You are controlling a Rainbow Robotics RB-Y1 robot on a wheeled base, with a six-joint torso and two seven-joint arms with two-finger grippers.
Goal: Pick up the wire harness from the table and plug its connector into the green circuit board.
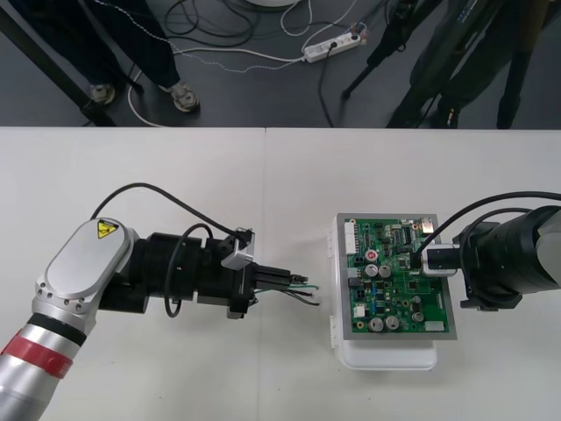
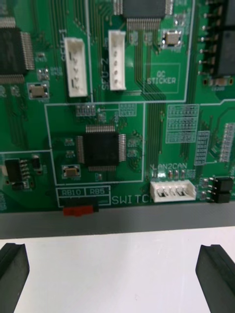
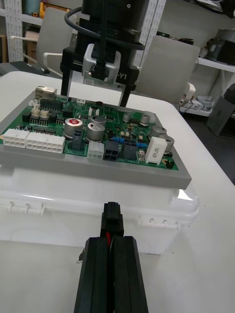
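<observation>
Approach stage of a connector insertion. Entering from the lower left of the front view, the left claw (image 1: pixel 289 286) lies nearly level above the tabletop (image 1: pixel 175 184) at mid-frame, pressed together on the wire harness (image 1: pixel 305 291). Thin green and black wires show at its tips, on the side facing the board.

In the left wrist view the black plug (image 3: pixel 111 219) juts just past the closed fingertips, with a red wire visible between them. The pinch therefore sits close behind the plug, probably to keep it stiff and aimed during insertion. The plug points at the side wall of the white base (image 3: pixel 98 215) rather than at the top face of the green circuit board (image 1: pixel 399 281). It is apart from the board and not plugged in. By this judgement it needs raising and advancing to a socket; which socket cannot be told.

At the right of the front view, the right claw (image 1: pixel 431 260) is lowered just beside the board's right edge, spread wide and pinching nothing. Its wrist camera looks closely down on chips and white headers. That position seems suited to steadying the board while leaving the left arm's path free.
</observation>
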